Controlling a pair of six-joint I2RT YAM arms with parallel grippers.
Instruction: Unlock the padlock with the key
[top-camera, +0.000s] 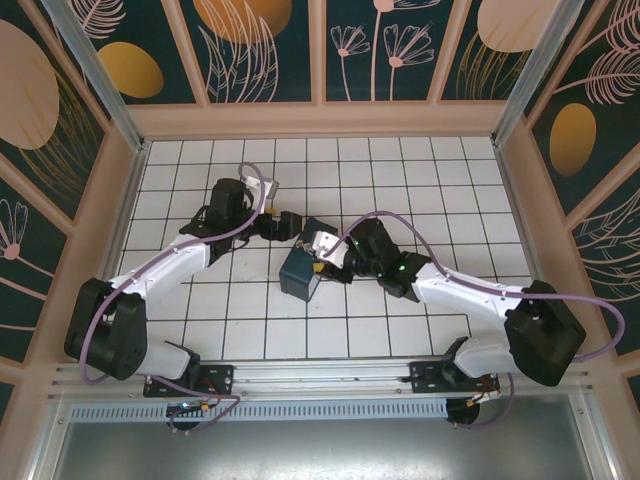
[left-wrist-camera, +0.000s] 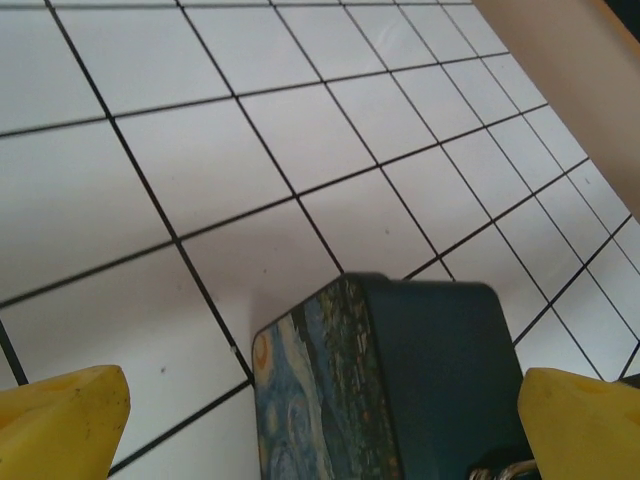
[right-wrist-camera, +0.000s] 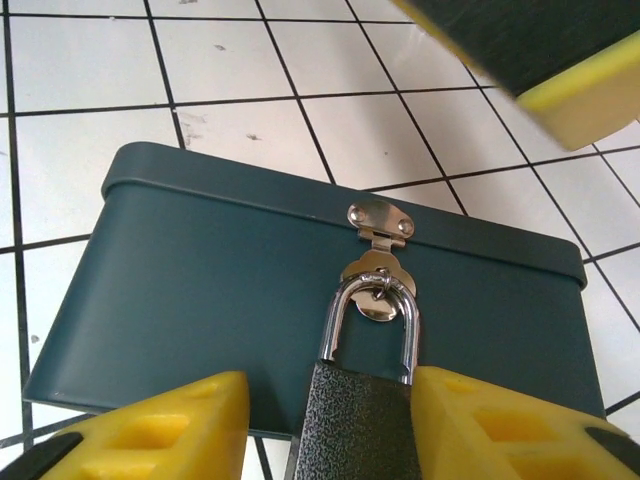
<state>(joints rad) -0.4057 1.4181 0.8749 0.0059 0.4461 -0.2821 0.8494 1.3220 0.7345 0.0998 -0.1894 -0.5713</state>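
We find the right claw (right-wrist-camera: 325, 385) open around the small black textured padlock (right-wrist-camera: 355, 425), hung from the metal hasp (right-wrist-camera: 380, 222) at three o'clock on the teal painted tin box (right-wrist-camera: 220, 260), while the left claw (left-wrist-camera: 320, 400) gapes empty at eleven, so any tug may drag the unsteadied tin.

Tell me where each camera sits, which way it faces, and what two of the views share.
Top external: above and behind the robot, looking down on the tiled table; the left arm and right arm show, meeting at the tin box.
Left wrist: on the left arm, slanting down over the tin box's painted face; the left fingers show, spread wide.
Right wrist: on the right arm, facing the box's plain side; the right fingers stand open around the padlock hung on its hasp.
Shared: all three see the tin box.
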